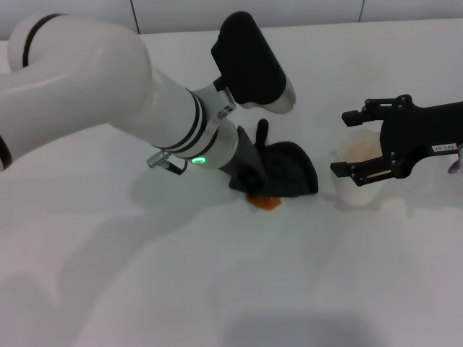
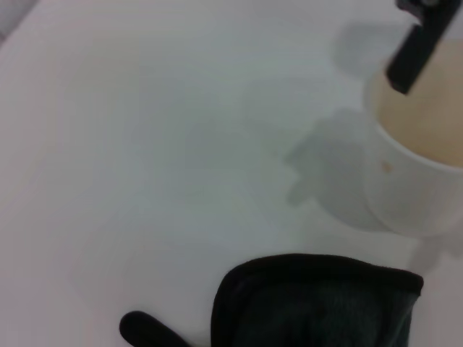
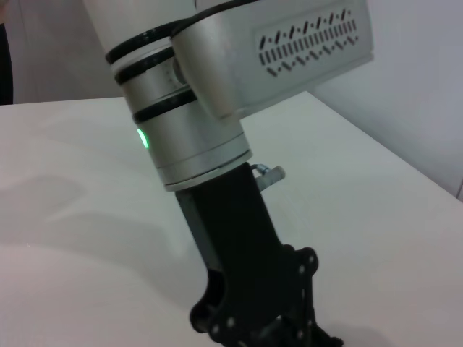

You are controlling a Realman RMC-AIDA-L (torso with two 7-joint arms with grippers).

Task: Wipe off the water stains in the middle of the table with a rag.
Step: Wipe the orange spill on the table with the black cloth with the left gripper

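Black rag (image 1: 289,170) overlapping orange stain (image 1: 263,202).

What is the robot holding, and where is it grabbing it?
The left gripper holds the black rag, at the rag's left edge beside the orange stain. The right gripper sits open around the paper cup.

The white surface (image 2: 159,144) takes up most of this view. A black rag (image 2: 318,307) lies on it at the near edge, a rounded lump with a hemmed border. 1 thin black tab (image 2: 148,330) pokes out just beside it. Near the rag, apart from it, stands a white paper cup (image 2: 405,181) with a tan inside. A black tool finger (image 2: 414,47) reaches over the cup's rim.
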